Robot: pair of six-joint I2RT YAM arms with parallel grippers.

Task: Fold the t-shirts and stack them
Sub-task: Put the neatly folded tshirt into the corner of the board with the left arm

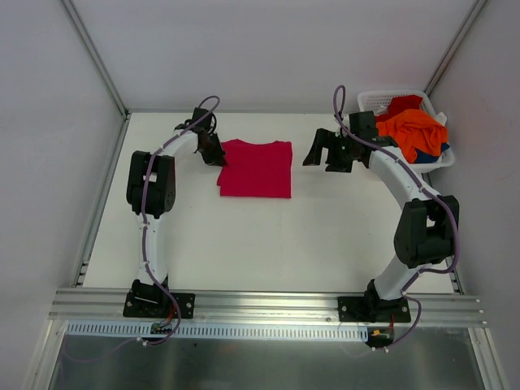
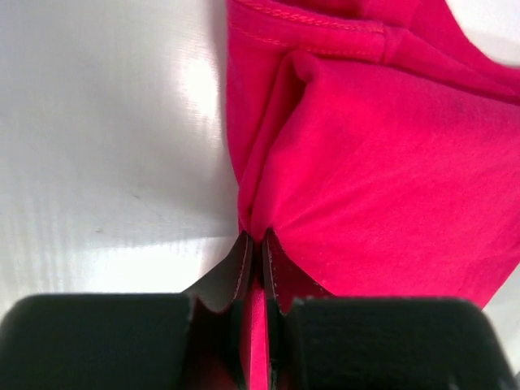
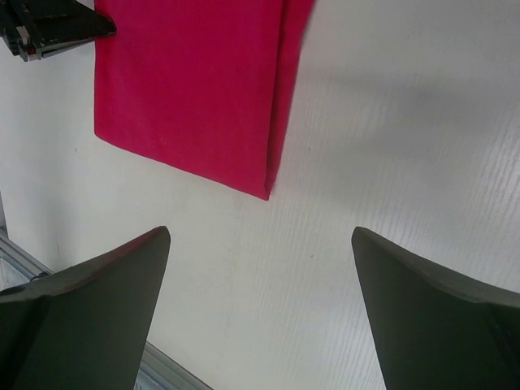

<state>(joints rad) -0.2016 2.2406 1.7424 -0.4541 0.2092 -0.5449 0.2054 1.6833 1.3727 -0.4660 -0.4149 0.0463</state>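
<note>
A magenta-pink t-shirt (image 1: 257,168) lies folded into a rectangle at the back middle of the table. My left gripper (image 1: 218,156) sits at the shirt's left edge, and in the left wrist view it (image 2: 258,244) is shut on a pinched fold of the pink cloth (image 2: 382,162). To the right of the shirt, my right gripper (image 1: 325,154) hangs open above bare table. In the right wrist view its fingers (image 3: 260,234) stand wide apart with nothing between them, and the shirt (image 3: 187,89) lies beyond them. An orange t-shirt (image 1: 414,130), a red one (image 1: 404,104) and a bit of blue one (image 1: 435,152) are heaped in the basket.
A white slotted basket (image 1: 370,99) stands at the back right corner, just behind the right arm. White walls close in the table at the left, back and right. An aluminium rail (image 1: 268,305) runs along the near edge.
</note>
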